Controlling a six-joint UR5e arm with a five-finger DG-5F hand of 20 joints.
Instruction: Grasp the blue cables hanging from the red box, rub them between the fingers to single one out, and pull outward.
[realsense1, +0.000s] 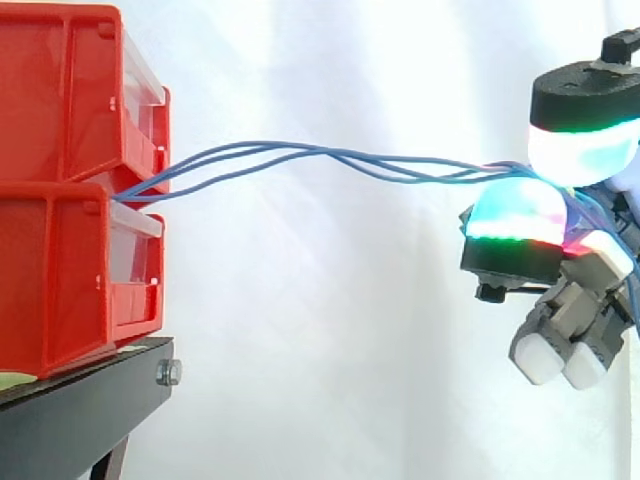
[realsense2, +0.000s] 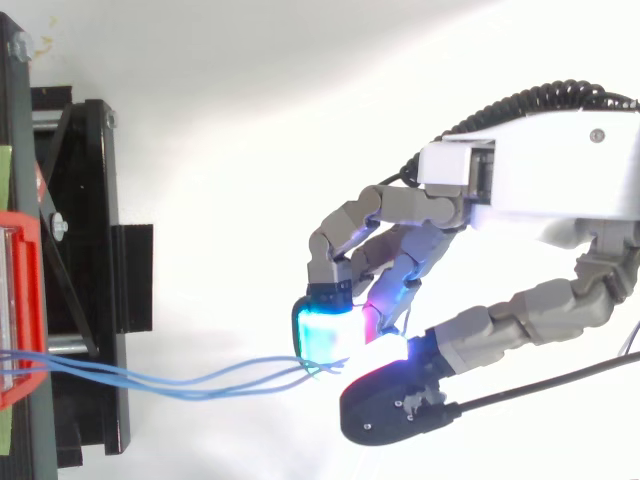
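Stacked red boxes (realsense1: 60, 100) fill the left of the side view, sitting on a black stand (realsense1: 80, 400) that serves as their surface. Several thin blue cables (realsense1: 300, 155) leave the seam between the upper and lower box and run rightward, loosely crossing one another, sagging only slightly. They end at the robot hand (realsense1: 515, 255), where two glowing pads (realsense1: 580, 150) close on them from above and below, so you are holding the bundle in a pinch, well apart from the boxes. A plain white curtain (realsense1: 330, 350) hangs behind. From the top view, the robot hand (realsense2: 540, 190) reaches in from the right, its fingers curled so a cyan pad (realsense2: 330, 335) and the thumb meet on the blue cables (realsense2: 200, 385), which stretch left to the red box (realsense2: 20, 300) at the edge, above the black stand (realsense2: 90, 250). Judge these strands as light, limp and fairly slick: they will likely slide and roll between soft pads rather than resist. Keep your hold near their free ends, where they already lie together, and expect tension to rise quickly since little slack is left.
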